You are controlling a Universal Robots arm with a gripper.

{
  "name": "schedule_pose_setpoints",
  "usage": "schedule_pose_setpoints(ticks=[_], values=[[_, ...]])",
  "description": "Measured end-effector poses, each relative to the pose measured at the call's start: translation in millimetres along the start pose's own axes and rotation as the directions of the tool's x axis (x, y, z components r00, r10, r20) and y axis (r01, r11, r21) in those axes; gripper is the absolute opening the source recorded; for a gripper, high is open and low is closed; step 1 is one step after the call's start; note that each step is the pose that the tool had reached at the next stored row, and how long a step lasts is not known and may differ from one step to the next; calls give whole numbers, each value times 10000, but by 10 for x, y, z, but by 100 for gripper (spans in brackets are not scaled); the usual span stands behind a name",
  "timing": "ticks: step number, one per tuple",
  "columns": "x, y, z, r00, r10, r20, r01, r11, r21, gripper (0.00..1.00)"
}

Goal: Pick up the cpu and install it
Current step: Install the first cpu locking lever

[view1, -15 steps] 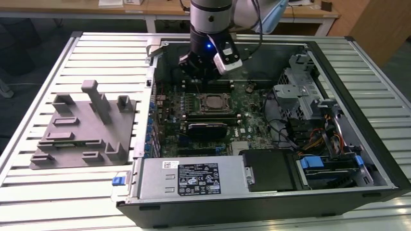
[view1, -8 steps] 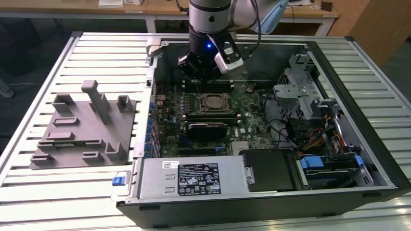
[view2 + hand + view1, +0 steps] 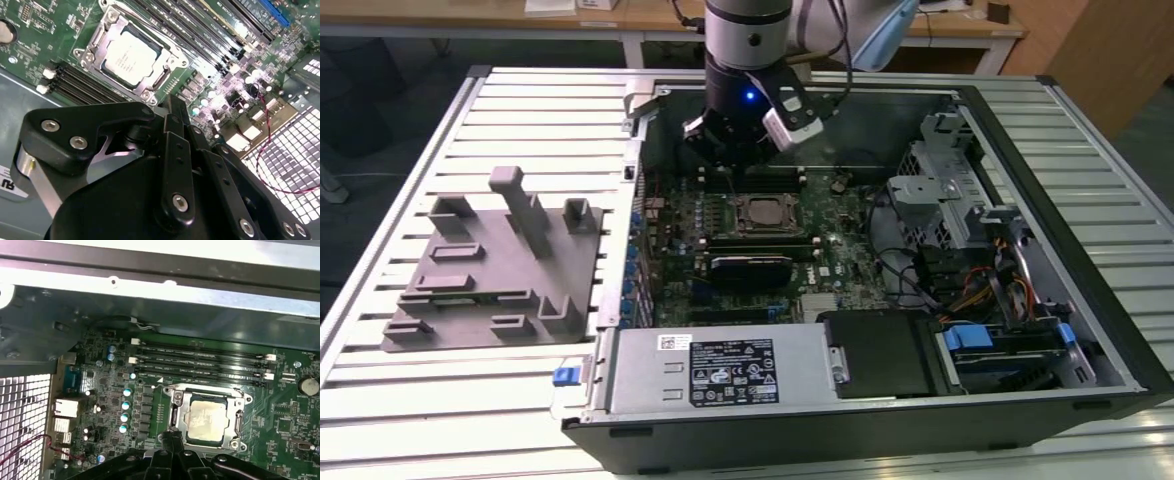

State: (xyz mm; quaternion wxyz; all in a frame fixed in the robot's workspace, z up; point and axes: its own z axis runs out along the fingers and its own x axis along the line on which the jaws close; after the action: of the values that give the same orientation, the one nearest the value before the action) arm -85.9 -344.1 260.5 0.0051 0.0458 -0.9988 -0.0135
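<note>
The black two-fingered gripper (image 3: 734, 165) hangs inside the open black computer case (image 3: 1101, 330). Its fingers look drawn together at the tips and hold nothing (in both wrist views the tips (image 3: 173, 105) (image 3: 171, 436) narrow to one slim point with no gap showing).

Just past those tips lies the cpu (image 3: 131, 57) (image 3: 206, 421), a small flat square chip with a dull silver metal top. It sits flat in the dark square socket with its metal frame (image 3: 172, 52) on the green motherboard (image 3: 150, 405), so the seating step looks done. The gripper does not touch it.

In the exterior view the cpu (image 3: 761, 211) lies below the gripper and nearer the camera, with the black memory slots (image 3: 761, 180) between the two. Being square, the chip has no long axis; its edges run parallel to those slots.

Well apart, at the exterior view's left, the grey moulded plastic tray (image 3: 480, 290) rests on the pale slatted table (image 3: 454, 400).
</note>
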Motion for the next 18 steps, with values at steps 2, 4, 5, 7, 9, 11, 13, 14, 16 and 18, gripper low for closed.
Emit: schedule_pose_setpoints(ticks=[2, 4, 5, 7, 9, 11, 13, 14, 16, 18], values=[[20, 1, 0, 10000, -18, -1, 18, 10000, 1, 11], [51, 4, 0, 10000, -30, -1, 30, 10000, 1, 11], [67, 6, 0, 10000, -31, -1, 31, 10000, 1, 11], [86, 8, 1, 10000, -32, 0, 32, 10000, -2, 11], [100, 9, 1, 10000, -34, -1, 34, 10000, -1, 11], [107, 13, 1, 10000, -39, -2, 39, 10000, 0, 11], [121, 27, 2, 10000, -45, -1, 45, 10000, -1, 11], [131, 36, 2, 10000, -48, -1, 48, 10000, -1, 11], [152, 56, 3, 10000, -52, -2, 52, 10000, -1, 11], [174, 73, 3, 10000, -54, -1, 54, 10000, -1, 11]])
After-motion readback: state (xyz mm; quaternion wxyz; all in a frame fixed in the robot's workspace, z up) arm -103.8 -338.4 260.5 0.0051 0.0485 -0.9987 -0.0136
